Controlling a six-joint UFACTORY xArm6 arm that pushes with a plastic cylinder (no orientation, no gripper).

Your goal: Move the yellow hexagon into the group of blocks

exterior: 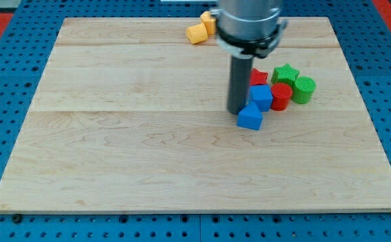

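Observation:
A yellow hexagon [196,33] lies near the board's top edge, left of the arm, touching a second yellow block [208,21] partly hidden behind the arm. The group sits right of centre: a blue triangle-like block [250,117], a blue cube [261,97], a red star [258,76], a red cylinder [281,96], a green star [285,74] and a green cylinder [303,89]. My tip [236,111] rests on the board just left of the two blue blocks, far below the yellow hexagon.
The wooden board [115,134] lies on a blue pegboard table [7,81]. The arm's grey body [249,23] hangs over the board's top middle and hides part of it.

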